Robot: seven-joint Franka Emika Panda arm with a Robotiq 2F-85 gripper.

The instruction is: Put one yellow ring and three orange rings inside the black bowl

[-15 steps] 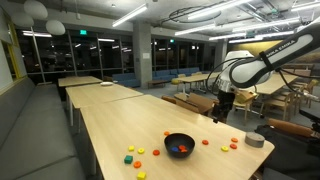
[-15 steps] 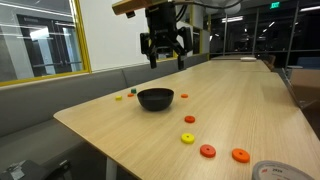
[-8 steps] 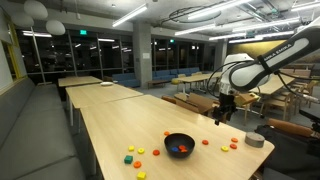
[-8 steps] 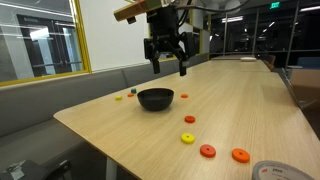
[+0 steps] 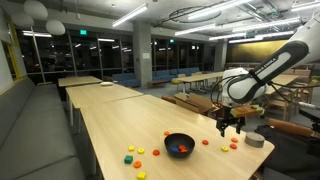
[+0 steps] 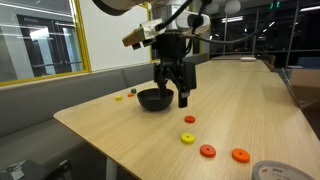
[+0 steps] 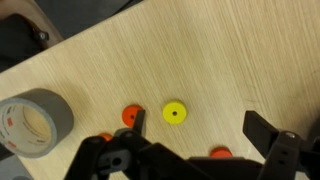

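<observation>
The black bowl (image 5: 180, 143) (image 6: 155, 99) sits on the long wooden table, with something orange showing inside it in an exterior view. My gripper (image 5: 228, 123) (image 6: 172, 94) (image 7: 200, 125) is open and empty, hanging above the table beside the bowl. In the wrist view a yellow ring (image 7: 175, 114) lies between my open fingers, an orange ring (image 7: 129, 117) sits by one fingertip and another orange ring (image 7: 220, 154) is partly hidden by the gripper body. In an exterior view the yellow ring (image 6: 187, 138) lies among three orange rings (image 6: 189, 120) (image 6: 207, 151) (image 6: 240, 155).
A grey tape roll (image 7: 33, 122) (image 5: 255, 140) (image 6: 270, 172) lies close to the rings near the table edge (image 6: 90, 140). More small pieces, yellow (image 5: 140, 150) and green (image 5: 128, 158), lie on the bowl's other side. Benches and other tables stand around.
My gripper has come down from high above the table and moved away from the bowl toward the rings by the tape roll. It stays open and empty.
</observation>
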